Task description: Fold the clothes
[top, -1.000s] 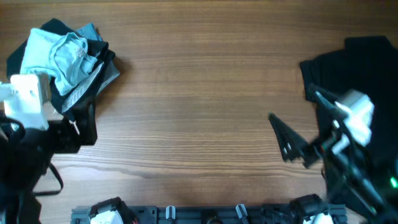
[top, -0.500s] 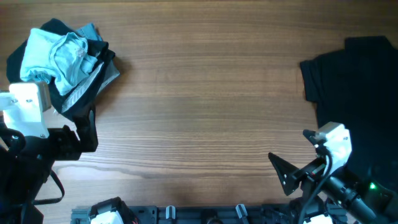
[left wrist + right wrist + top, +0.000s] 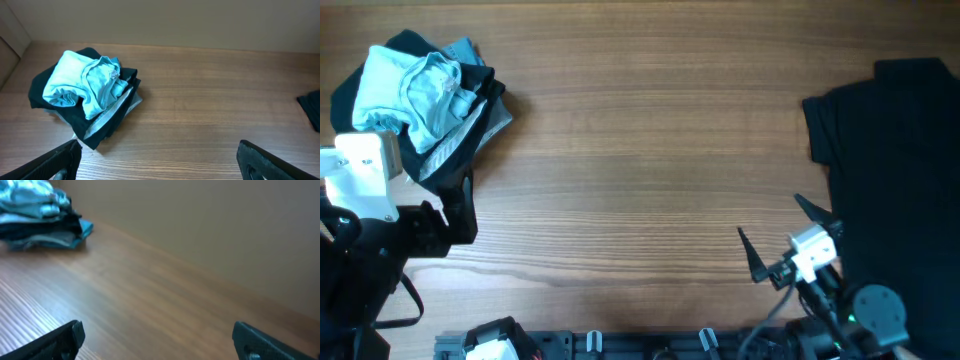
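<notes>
A crumpled pale blue T-shirt tops a heap of black and grey garments at the tabletop's far left corner. A black T-shirt lies flat along the right edge.

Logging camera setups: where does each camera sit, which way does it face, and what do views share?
Overhead: above the table, looking straight down; left arm and right arm enter from the bottom edge.
Left wrist: on the left arm, faces the crumpled clothes pile; open left pincer at bottom corners.
Right wrist: low on the right arm, looks across the table to a wall; open right pincer at bottom corners.
Shared: the clothes pile shows in all three; the black T-shirt overhead and at left wrist's right edge.
</notes>
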